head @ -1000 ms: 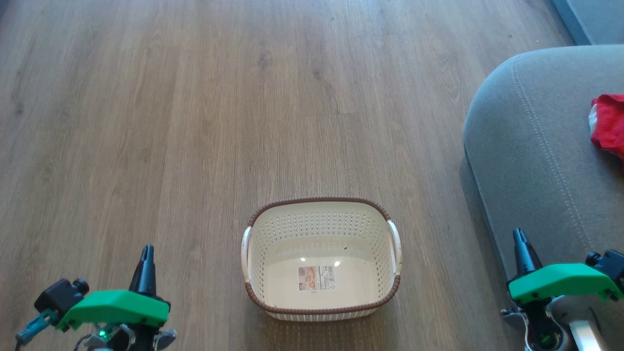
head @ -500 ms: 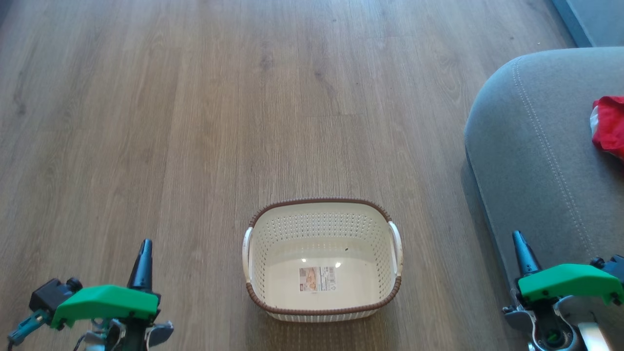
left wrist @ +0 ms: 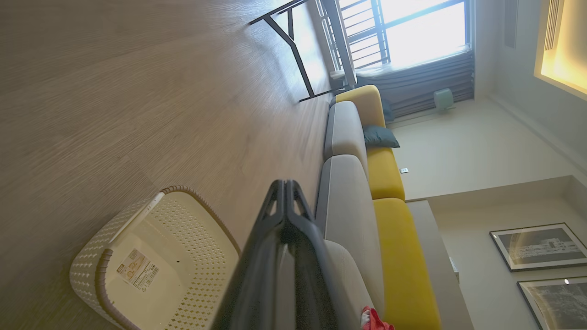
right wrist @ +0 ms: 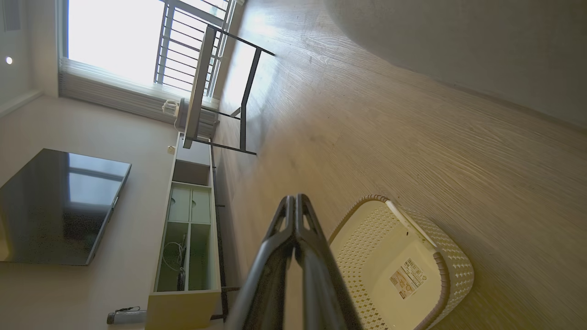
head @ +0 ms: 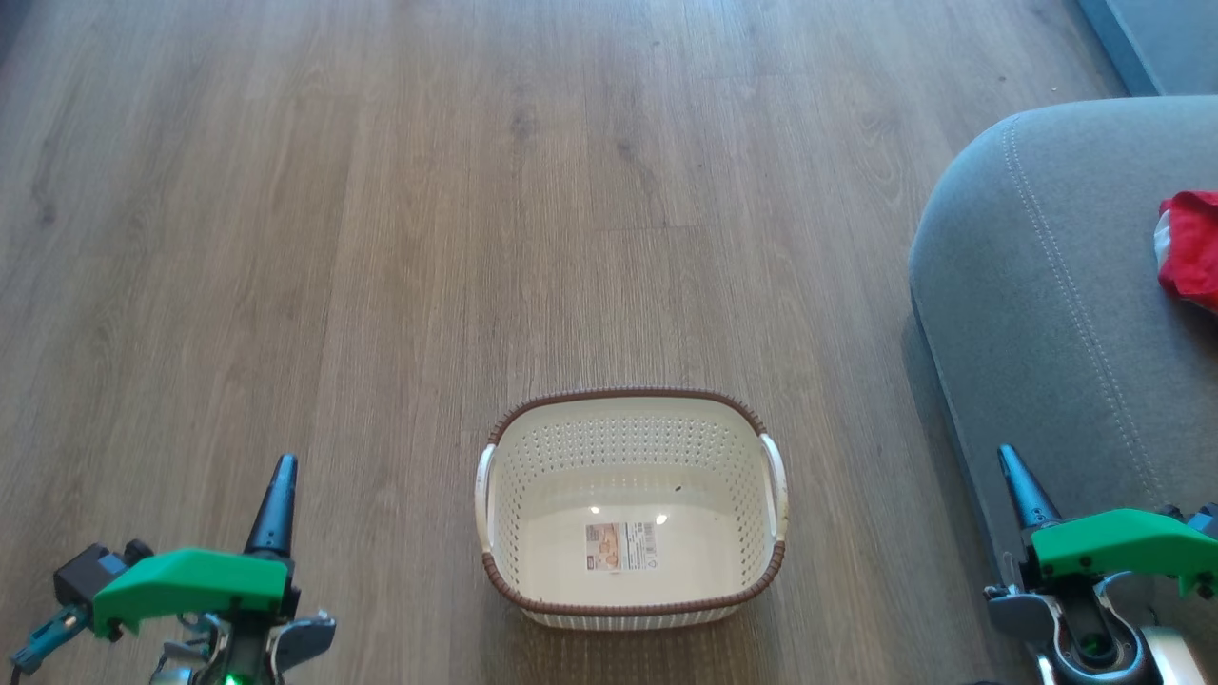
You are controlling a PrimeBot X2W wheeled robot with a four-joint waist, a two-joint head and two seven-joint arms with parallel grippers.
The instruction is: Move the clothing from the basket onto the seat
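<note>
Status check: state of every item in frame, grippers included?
basket: upright on the floor, empty, bottom label exposed.
clothing: lying on the seat, cut off by the head view's right edge.
seat: carrying the clothing.
left gripper: shut, holding nothing, left of the basket.
right gripper: shut, holding nothing, by the seat's edge.
</note>
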